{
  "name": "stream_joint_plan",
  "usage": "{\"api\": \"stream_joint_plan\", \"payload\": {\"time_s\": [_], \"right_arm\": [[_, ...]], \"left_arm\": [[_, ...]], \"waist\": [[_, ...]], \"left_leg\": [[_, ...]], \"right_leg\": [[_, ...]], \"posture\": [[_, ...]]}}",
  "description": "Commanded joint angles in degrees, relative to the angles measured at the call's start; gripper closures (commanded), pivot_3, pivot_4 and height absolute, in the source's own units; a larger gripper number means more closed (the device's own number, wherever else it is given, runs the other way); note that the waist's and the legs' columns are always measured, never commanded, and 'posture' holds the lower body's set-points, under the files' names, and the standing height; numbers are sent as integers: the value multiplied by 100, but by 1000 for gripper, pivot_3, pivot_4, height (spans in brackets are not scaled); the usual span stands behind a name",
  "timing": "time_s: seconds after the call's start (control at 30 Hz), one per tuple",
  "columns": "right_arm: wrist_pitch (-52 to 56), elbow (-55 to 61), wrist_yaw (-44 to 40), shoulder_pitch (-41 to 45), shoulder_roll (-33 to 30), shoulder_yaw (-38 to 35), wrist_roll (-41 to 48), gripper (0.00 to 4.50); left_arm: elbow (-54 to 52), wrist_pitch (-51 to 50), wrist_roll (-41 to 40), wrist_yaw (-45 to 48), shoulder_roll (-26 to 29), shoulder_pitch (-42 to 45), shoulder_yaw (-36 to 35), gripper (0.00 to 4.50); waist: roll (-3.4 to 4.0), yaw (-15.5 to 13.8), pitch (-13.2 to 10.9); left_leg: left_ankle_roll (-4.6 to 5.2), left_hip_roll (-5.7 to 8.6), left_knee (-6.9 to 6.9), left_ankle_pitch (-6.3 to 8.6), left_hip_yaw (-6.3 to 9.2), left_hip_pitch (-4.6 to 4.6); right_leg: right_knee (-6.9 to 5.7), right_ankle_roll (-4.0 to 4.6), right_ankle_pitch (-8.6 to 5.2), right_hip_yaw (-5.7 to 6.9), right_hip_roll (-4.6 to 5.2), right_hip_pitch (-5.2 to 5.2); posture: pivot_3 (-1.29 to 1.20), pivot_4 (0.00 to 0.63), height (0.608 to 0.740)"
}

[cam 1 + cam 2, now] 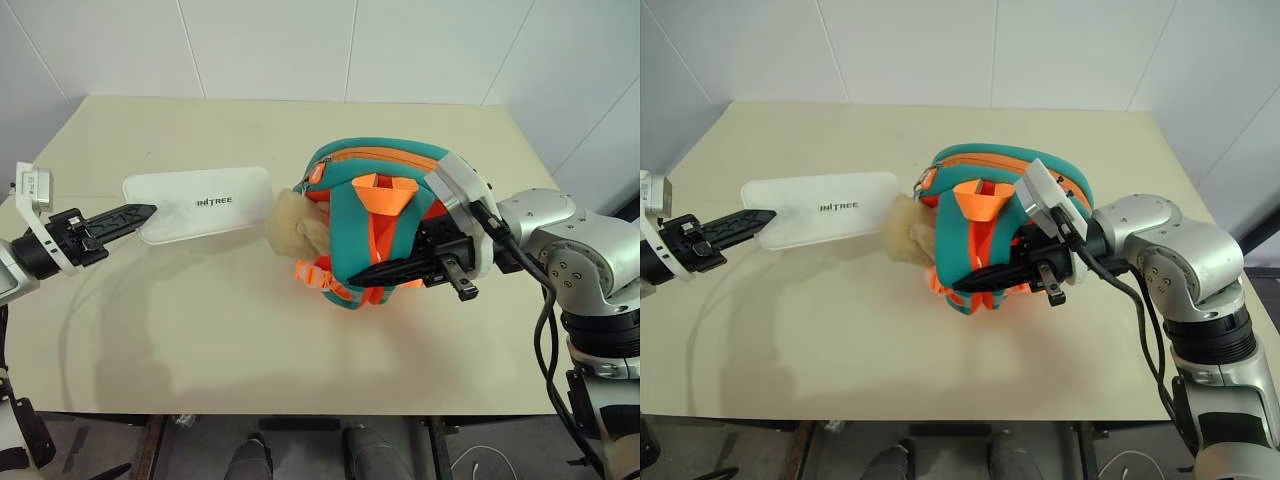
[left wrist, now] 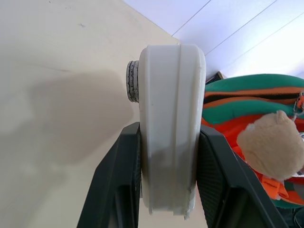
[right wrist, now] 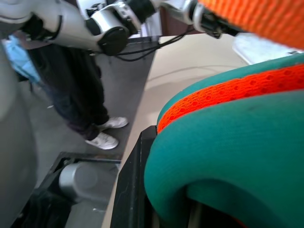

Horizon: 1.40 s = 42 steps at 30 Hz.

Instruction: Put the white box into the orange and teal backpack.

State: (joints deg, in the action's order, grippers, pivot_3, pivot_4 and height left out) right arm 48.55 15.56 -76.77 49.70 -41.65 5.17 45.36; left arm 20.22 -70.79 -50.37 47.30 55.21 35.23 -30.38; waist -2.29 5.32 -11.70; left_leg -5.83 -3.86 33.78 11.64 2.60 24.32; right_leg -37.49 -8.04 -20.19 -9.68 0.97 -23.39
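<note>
We saw the left gripper (image 1: pixel 140 213) clamping the white box (image 1: pixel 205 204); the right gripper (image 1: pixel 365 274) apparently pinched the orange and teal backpack (image 1: pixel 385 215).

White box (image 1: pixel 205 204) beside backpack (image 1: pixel 380 215)

The white box (image 1: pixel 205 204) looks like smooth, hard plastic with a matt, slightly satin face and moulded seam lines along its edge. The orange and teal backpack (image 1: pixel 385 215) is soft cloth: the teal trim is a padded knit, the orange straps are coarse woven webbing and open mesh, and its tan animal head (image 1: pixel 297 226) is fuzzy plush. The table (image 1: pixel 200 330) has a smooth, matt cream top.
</note>
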Motion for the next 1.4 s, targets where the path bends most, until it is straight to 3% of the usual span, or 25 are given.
{"api": "stream_joint_plan", "payload": {"time_s": [0.03, 0.33, 0.43, 0.63, 0.9, 1.27, 1.4], "right_arm": [[-145, 107, -343, 387, -55, -188, 253, 4500], [-131, -144, -644, 789, -68, -171, 309, 4500], [-382, -75, -809, 461, -188, 94, 2, 4500], [-756, 56, -912, -47, -285, 362, -386, 4500], [-1041, -221, -1077, -219, -417, 491, -745, 4500], [-1143, -455, -1223, -166, -421, 547, -914, 4500], [-905, -186, -1304, -39, -467, 305, -509, 4500]], "left_arm": [[-34, 116, 12, 182, 225, 147, -25, 3275], [-4, 148, 90, 324, 333, 145, 60, 3275], [-47, 331, 156, 337, 326, 102, 41, 3275], [-715, 1985, 249, 954, -32, -457, -409, 3275], [-1170, 3108, 60, 1670, -155, -752, -890, 3275], [-1403, 3975, 448, 2857, 93, -754, -68, 3283], [-1284, 4151, 531, 3045, 94, -510, 255, 3283]], "waist": [[1, -3, -1], [1, -47, -1], [1, -53, -1], [0, -38, 0], [-1, -58, -1], [0, -57, -1], [0, -57, -1]], "left_leg": [[0, 0, 1, 0, -1, 0], [-1, -1, 4, 0, -1, 2], [-1, -3, 7, 0, -1, 2], [-1, -3, 10, 0, -2, 4], [-2, -5, 34, 0, -5, 2], [-1, -5, 33, 0, -4, 2], [-1, -6, 33, 0, -4, 2]], "right_leg": [[-3, 0, 0, 0, 0, -2], [-7, 4, -4, 2, 0, -5], [-13, 5, -5, 3, -2, -5], [-16, 5, -6, 2, -1, -6], [-26, 5, -6, 3, -2, 2], [-27, 4, -6, 3, -4, 2], [-27, 4, -6, 3, -4, 2]], "posture": [[0, 150, 740], [0, 150, 740], [0, 150, 740], [0, 150, 740], [0, 150, 740], [0, 150, 740], [0, 150, 740]]}}
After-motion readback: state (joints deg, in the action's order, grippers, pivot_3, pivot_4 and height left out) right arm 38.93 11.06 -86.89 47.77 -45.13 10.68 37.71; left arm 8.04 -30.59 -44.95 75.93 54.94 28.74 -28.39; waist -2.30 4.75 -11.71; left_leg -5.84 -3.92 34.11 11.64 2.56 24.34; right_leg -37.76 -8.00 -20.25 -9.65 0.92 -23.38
